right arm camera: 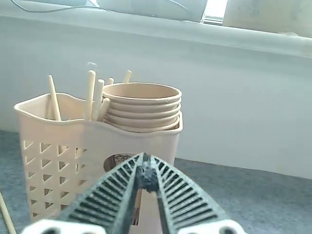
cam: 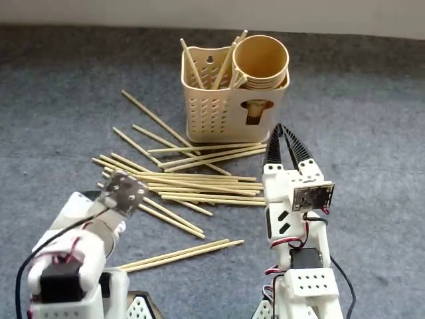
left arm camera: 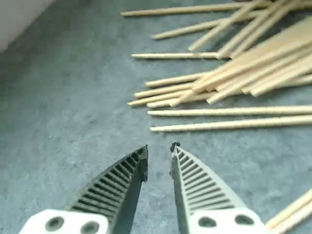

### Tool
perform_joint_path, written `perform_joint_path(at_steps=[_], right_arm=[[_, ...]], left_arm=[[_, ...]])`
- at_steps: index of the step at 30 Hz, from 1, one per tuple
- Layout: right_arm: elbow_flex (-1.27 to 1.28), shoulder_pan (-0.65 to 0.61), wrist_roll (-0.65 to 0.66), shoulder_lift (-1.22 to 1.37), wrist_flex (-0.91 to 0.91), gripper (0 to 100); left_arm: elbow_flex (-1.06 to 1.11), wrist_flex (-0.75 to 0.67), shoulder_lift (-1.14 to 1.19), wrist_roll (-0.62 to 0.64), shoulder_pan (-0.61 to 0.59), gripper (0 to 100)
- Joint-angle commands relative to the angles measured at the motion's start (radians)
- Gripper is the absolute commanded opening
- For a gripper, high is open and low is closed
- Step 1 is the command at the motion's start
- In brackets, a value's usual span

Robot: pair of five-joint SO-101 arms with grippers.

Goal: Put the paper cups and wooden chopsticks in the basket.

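The left arm point(cam: 73, 249) and right arm point(cam: 299, 259) are wearing white shells, black servo blocks and red-black cables; the left gripper point(left arm camera: 158, 148) and right gripper point(right arm camera: 146, 169) are showing black ribbed fingers point(left arm camera: 117, 190).

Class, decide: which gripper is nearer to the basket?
Right. The right gripper sits just in front of the basket; the left gripper is farther off, by the loose chopsticks.

High camera down over table point(cam: 372, 100); left wrist close above chopsticks point(left arm camera: 253, 63), right wrist level toward basket point(right arm camera: 53, 146)
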Motion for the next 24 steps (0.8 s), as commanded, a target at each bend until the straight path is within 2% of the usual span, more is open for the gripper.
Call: perform_joint_path(at_steps=[1,6,13,24], right_arm=[[0.101,0.012,-0.003,-0.01,-0.018,0.5],[0.099,0.042,-0.002,-0.008,-0.018,0.5],[0.099,0.077,-0.002,-0.008,-0.018,0.5],[0.101,0.077,-0.002,-0.008,-0.018,0.5]], left_arm=[[-0.084,0.072,0.295,-0.086,0.145,10],[-0.096,0.074,0.49,-0.087,0.257,15],[-0.094,0.063,0.673,-0.084,0.409,15],[-0.012,-0.245,0.987,0.087,0.581,15]])
